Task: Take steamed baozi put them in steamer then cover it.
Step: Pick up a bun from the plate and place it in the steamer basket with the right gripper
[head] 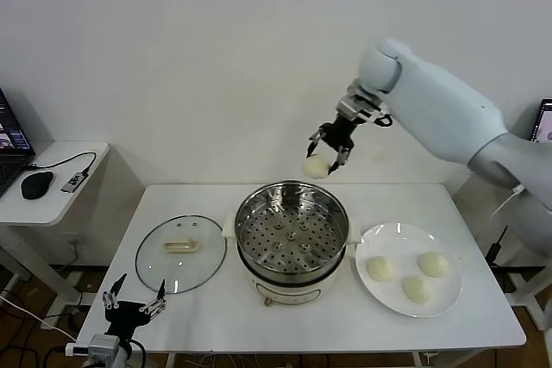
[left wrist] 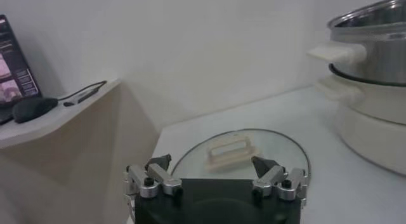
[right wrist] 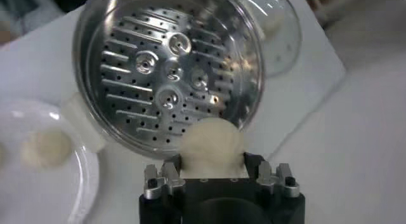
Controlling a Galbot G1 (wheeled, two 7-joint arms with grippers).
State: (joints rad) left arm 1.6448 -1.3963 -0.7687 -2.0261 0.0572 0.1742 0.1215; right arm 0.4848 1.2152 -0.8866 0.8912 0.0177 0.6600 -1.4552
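Note:
My right gripper point(head: 329, 152) is shut on a cream-white baozi point(head: 316, 166) and holds it in the air above the far rim of the steamer point(head: 292, 239). In the right wrist view the baozi point(right wrist: 211, 144) sits between the jaws, over the edge of the steamer's perforated steel tray point(right wrist: 166, 70), which holds no bun. Three more baozi point(head: 380, 268) lie on the white plate point(head: 408, 240) to the right of the steamer. My left gripper point(head: 131, 307) is open and empty, low by the table's front left corner.
The glass lid point(head: 181, 252) with a cream handle lies flat on the table left of the steamer; it also shows in the left wrist view point(left wrist: 239, 153). A side desk point(head: 53, 180) with a mouse and laptop stands at the far left.

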